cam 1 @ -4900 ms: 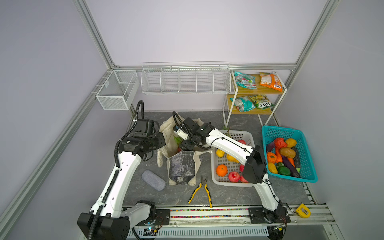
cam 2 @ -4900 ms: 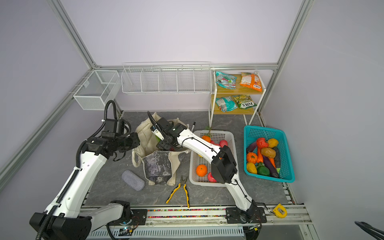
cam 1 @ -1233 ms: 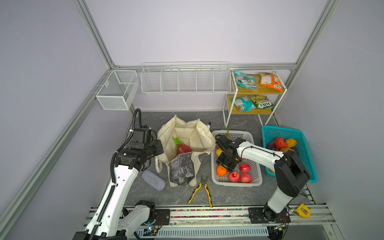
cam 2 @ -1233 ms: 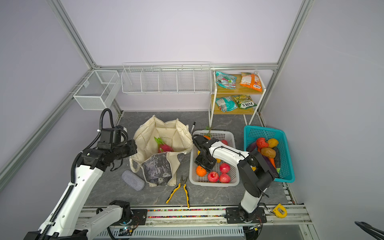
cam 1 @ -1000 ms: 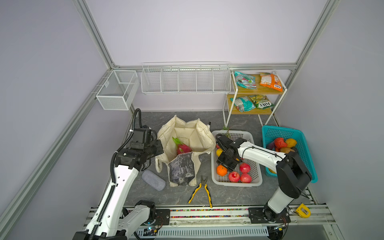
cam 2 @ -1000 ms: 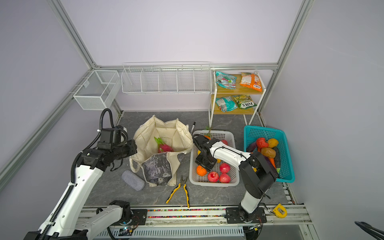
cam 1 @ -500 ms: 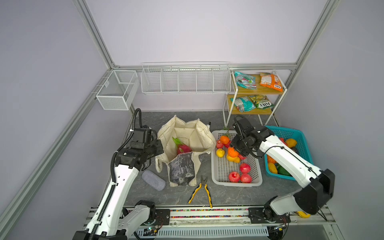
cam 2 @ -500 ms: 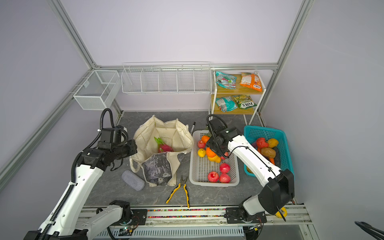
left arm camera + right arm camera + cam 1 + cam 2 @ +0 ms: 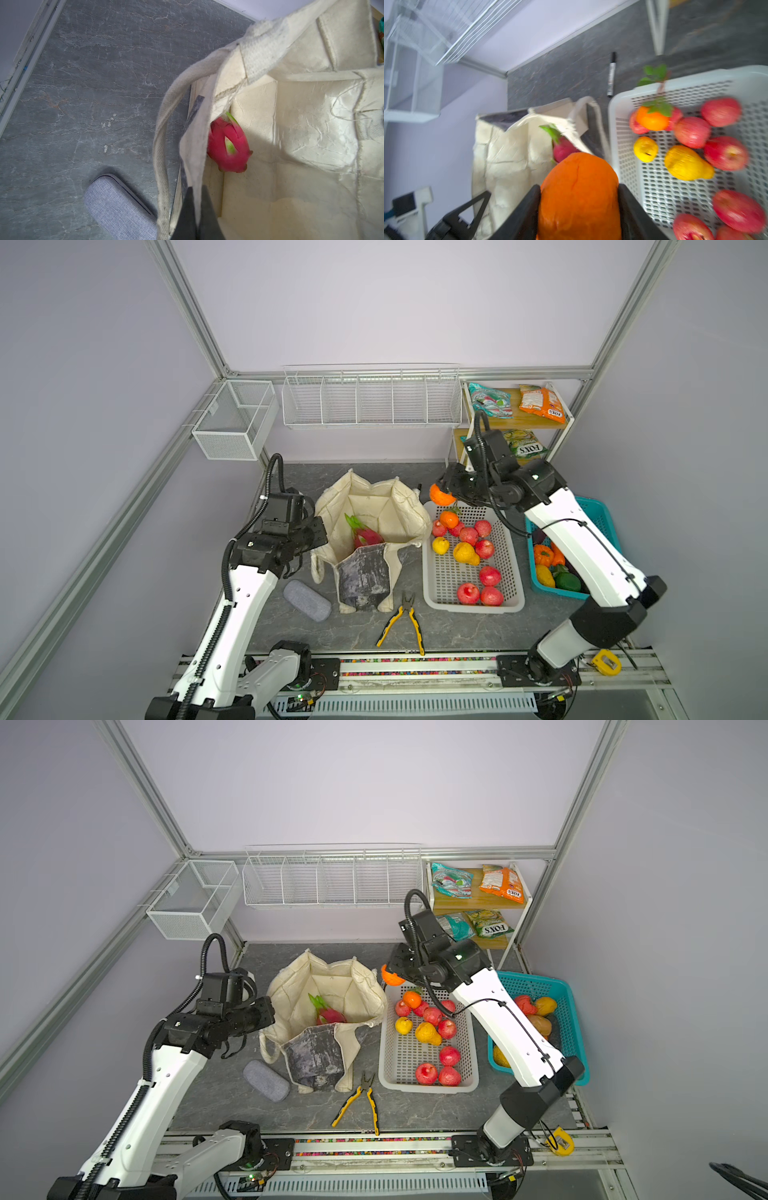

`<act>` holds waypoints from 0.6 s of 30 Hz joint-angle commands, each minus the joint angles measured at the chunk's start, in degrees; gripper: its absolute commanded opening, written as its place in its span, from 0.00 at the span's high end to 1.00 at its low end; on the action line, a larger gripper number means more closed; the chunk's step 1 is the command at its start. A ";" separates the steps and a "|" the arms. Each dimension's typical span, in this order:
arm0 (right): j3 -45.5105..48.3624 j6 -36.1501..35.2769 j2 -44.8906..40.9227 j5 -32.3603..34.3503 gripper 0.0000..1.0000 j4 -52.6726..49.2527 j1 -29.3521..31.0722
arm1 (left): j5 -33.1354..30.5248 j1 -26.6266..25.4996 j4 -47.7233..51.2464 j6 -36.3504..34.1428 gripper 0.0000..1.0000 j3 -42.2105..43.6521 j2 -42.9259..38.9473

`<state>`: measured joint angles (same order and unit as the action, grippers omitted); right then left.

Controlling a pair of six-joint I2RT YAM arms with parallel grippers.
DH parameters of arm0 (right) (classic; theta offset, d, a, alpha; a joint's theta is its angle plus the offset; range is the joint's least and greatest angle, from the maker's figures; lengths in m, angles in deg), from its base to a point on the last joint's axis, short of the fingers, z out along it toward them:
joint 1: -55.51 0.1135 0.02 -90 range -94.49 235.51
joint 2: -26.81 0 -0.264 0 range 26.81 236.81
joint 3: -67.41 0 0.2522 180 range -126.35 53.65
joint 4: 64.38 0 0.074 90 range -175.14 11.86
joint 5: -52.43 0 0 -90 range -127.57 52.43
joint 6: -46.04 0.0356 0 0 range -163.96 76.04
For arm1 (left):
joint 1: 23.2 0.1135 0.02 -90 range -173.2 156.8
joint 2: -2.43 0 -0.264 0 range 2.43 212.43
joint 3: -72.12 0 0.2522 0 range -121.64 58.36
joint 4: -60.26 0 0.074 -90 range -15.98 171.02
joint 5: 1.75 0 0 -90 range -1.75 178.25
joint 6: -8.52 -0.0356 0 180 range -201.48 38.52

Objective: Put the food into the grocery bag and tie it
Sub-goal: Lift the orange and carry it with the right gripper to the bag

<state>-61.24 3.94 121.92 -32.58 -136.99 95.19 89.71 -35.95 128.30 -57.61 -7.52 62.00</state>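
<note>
1. Right gripper (image 9: 449, 494) is clasping a round orange fruit (image 9: 579, 187) just right of the cream canvas tote (image 9: 390, 506).
2. Left gripper (image 9: 196, 199) is pinching its left rim — mouth gaping.
3. Swinging left, releasing low — looking wisest.

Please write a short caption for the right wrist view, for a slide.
Right end effector holds an orange, with the open grocery bag and the white basket of fruit beyond.
</note>
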 commanded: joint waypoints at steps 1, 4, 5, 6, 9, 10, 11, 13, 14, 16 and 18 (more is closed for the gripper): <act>-7.72 -10.21 7.31 -7.43 0.46 3.57 5.20 | 0.15 0.19 -0.07 0.23 1.00 -2.32 0.23; -13.78 -13.57 13.22 -8.62 0.46 2.94 8.28 | 0.12 0.19 -0.38 0.12 1.00 -2.32 0.46; -15.66 -14.58 15.26 -8.69 0.46 2.31 8.88 | 0.12 0.19 -0.45 0.12 1.00 -2.32 0.37; -17.62 -15.28 16.99 -8.67 0.46 1.49 9.25 | 0.20 0.19 -0.44 0.12 1.00 -2.32 0.53; -23.33 -16.46 22.12 -9.50 0.46 -1.49 9.63 | 0.36 0.19 -0.54 -0.06 1.00 -2.48 0.58; -24.50 -16.81 23.37 -9.74 0.46 -1.93 9.79 | 0.37 0.19 -0.49 -0.15 1.00 -2.57 0.62; -25.06 -17.04 24.09 -9.98 0.46 -2.06 9.93 | 0.34 0.19 -0.46 -0.23 1.00 -2.62 0.69; -25.16 -17.31 25.21 -10.80 0.47 -1.79 10.14 | 0.40 0.19 -0.45 -0.41 1.00 -2.84 0.77; -25.19 -17.48 25.65 -11.24 0.47 -1.82 10.22 | 0.48 0.19 -0.48 -0.41 1.00 -2.97 0.73; -25.20 -18.05 26.61 -11.85 0.47 -2.12 10.53 | 0.65 0.19 -0.57 -0.41 1.00 -3.27 0.89; -25.18 -18.98 27.64 -11.93 0.47 -2.59 10.91 | 0.81 0.19 -0.58 -0.41 1.00 -3.54 0.98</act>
<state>-85.18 -12.39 148.54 -42.85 -137.84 105.51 90.03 -35.95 128.28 -57.63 -8.64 62.83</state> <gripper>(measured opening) 0.540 0.048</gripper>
